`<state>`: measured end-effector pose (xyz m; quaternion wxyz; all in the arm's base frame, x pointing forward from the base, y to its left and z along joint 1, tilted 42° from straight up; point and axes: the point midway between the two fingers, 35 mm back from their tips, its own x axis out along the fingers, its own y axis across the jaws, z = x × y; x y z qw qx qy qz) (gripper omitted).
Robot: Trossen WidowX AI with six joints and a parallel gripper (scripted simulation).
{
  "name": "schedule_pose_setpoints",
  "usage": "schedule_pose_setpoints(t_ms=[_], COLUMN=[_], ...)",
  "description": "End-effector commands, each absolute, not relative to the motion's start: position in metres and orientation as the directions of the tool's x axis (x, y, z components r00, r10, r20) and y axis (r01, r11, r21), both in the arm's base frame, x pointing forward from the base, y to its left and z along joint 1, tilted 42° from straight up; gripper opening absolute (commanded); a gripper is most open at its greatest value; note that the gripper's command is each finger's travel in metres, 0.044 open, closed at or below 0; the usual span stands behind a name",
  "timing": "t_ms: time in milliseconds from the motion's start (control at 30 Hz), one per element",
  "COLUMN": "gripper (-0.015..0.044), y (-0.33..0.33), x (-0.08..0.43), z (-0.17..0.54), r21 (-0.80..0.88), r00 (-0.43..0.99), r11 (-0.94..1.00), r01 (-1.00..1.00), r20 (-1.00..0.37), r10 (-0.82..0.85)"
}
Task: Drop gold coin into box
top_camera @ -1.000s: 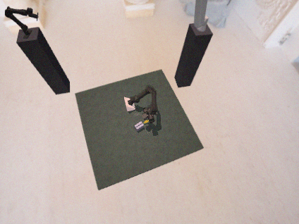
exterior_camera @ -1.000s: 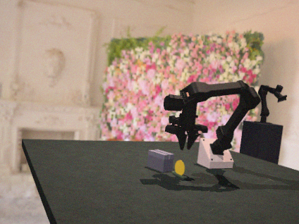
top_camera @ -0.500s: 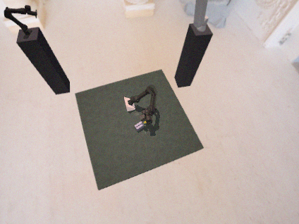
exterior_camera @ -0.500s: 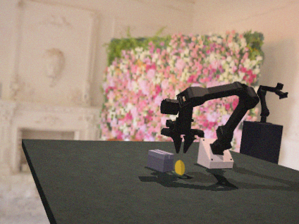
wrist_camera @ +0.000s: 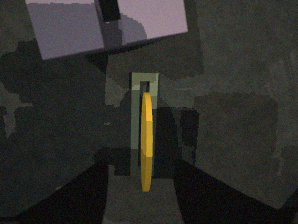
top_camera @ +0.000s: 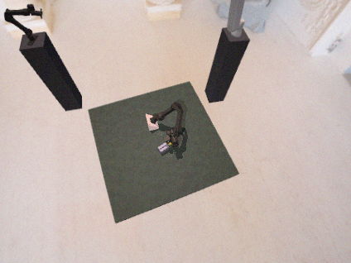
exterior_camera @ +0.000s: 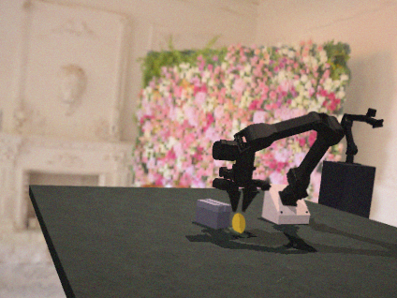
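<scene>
The gold coin (top_camera: 170, 144) (exterior_camera: 239, 224) (wrist_camera: 147, 135) stands on its edge, seen nearly edge-on in the wrist view. The green holder (wrist_camera: 135, 120) is under it, a narrow upright strip in that view. My gripper (exterior_camera: 239, 210) (wrist_camera: 141, 168) is open and part-way narrowed, with its fingertips just above the coin in the exterior view. In the wrist view the coin's near end lies between the two dark fingers, with a gap on each side. The grey box (top_camera: 163, 148) (exterior_camera: 212, 216) (wrist_camera: 70, 32) is close beyond the holder; its dark slot (wrist_camera: 110, 9) is partly cut off by the wrist view's top edge.
The pale wedge-shaped arm base (top_camera: 151, 125) (exterior_camera: 293, 217) stands behind the coin in the exterior view. The dark green table top (top_camera: 137, 182) (exterior_camera: 140, 262) carries everything. Two black pedestals (top_camera: 51, 74) (top_camera: 227, 66) stand beyond the table's edges.
</scene>
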<state>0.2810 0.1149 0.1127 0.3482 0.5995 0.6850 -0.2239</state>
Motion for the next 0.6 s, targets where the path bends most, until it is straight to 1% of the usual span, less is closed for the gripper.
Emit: schedule_pose_setpoints(t_ms=[0,567], gripper=[0.0161,0.0161], y=[0.120,0.139], x=[0.279,0.278], z=[0.106,0.086], r21=[0.100,0.101], r00=[-0.046,-0.046], r11=[0.180,0.179], r01=[0.979,0.979], r20=[-0.743,-0.743], r10=[0.667,0.668])
